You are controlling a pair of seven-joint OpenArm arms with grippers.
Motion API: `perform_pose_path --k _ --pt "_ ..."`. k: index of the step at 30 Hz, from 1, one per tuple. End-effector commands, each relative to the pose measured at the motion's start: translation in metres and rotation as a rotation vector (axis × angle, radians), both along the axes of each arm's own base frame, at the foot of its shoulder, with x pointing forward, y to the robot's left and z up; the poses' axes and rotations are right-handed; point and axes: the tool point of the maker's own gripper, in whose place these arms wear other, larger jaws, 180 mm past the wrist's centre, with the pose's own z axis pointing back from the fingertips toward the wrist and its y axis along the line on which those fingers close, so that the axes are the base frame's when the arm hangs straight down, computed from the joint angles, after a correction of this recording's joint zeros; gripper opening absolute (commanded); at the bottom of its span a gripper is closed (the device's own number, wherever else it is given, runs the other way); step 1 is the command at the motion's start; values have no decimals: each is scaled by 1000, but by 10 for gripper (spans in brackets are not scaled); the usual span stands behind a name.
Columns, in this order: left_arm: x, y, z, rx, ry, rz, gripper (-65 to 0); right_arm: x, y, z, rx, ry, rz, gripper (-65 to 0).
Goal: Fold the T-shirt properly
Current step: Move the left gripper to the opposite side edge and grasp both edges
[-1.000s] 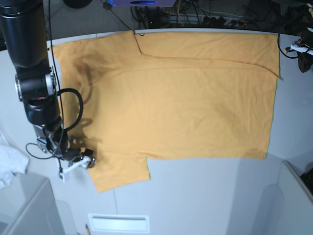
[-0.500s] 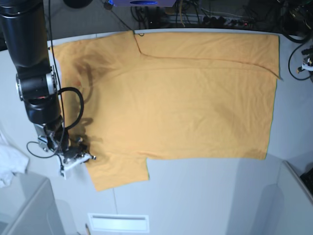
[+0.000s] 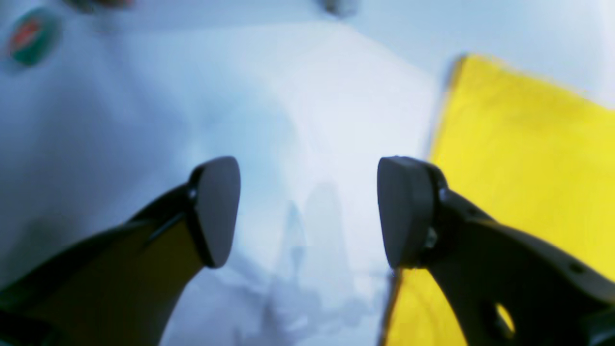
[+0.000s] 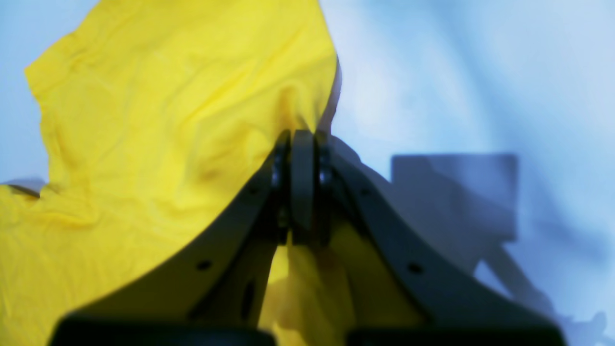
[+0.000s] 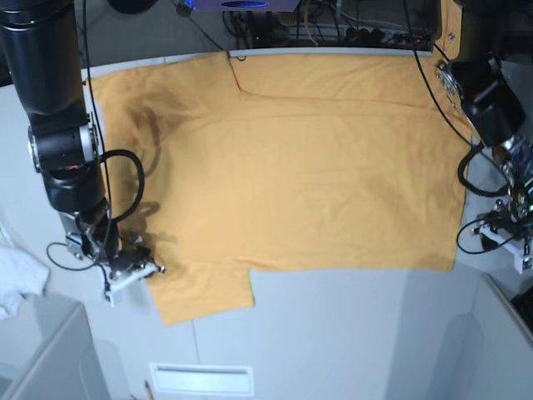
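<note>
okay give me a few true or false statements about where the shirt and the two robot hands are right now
1. The right hand is shut on the T-shirt. True.
2. The left hand grips the shirt's hem. False: its jaws are apart, over bare table beside the hem.
3. The T-shirt is already folded in half. False: it lies spread flat.
4. A white cloth lies off the shirt, at the base view's left edge. True.
</note>
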Motion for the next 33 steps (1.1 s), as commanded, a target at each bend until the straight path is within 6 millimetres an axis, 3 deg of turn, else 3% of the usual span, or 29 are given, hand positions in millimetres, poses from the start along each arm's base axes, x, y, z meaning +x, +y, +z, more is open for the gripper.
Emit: perform_pose_path --k 1,5,11,17,25,33 --pt "26 1 19 3 -70 -16 -216 19 -1 23 0 -56 1 -650" --pt "64 -29 -3 -90 -62 -70 -216 22 -1 27 1 -64 0 -650" --pt "83 -45 -11 -172 -82 -41 -214 22 -3 27 -1 -64 -2 -650" --pt "79 -35 -15 -155 -81 28 -209 22 -4 27 -2 -64 -4 -650" --pt "64 -44 -40 -78 23 -48 -209 23 -3 28 -1 -65 -2 -650" --pt "60 -48 -47 -110 17 -37 -209 22 -4 27 -2 -64 -4 -650"
